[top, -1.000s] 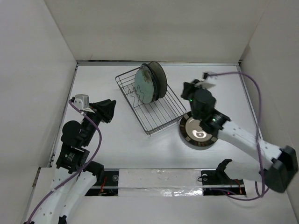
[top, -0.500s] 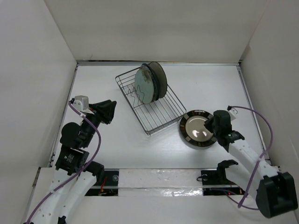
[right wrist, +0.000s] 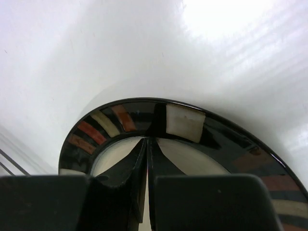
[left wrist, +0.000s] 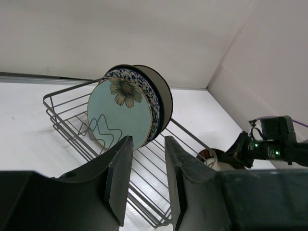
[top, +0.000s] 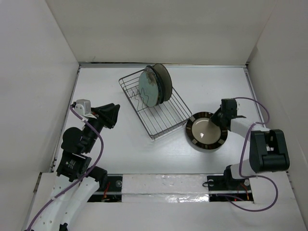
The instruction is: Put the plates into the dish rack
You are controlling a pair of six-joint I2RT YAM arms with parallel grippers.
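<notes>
- The dish rack (top: 166, 118) sits slanted at centre frame, unmoved over the last second.
- Several plates (top: 155, 85) stand on edge at its upper end, the pale green one foremost. None has been added.
- The dark plate (top: 202, 139) with coloured rim marks lies on the table (top: 120, 144) right of centre, just beside the rack's lower corner, not yet loaded.
- The right gripper (top: 217, 120) has swung from over that plate to its upper-right rim. Its fingers show only a slit and pinch nothing, so a rim grasp seems next.
- The left gripper (top: 114, 115), centre left, stays parted and empty.
</notes>
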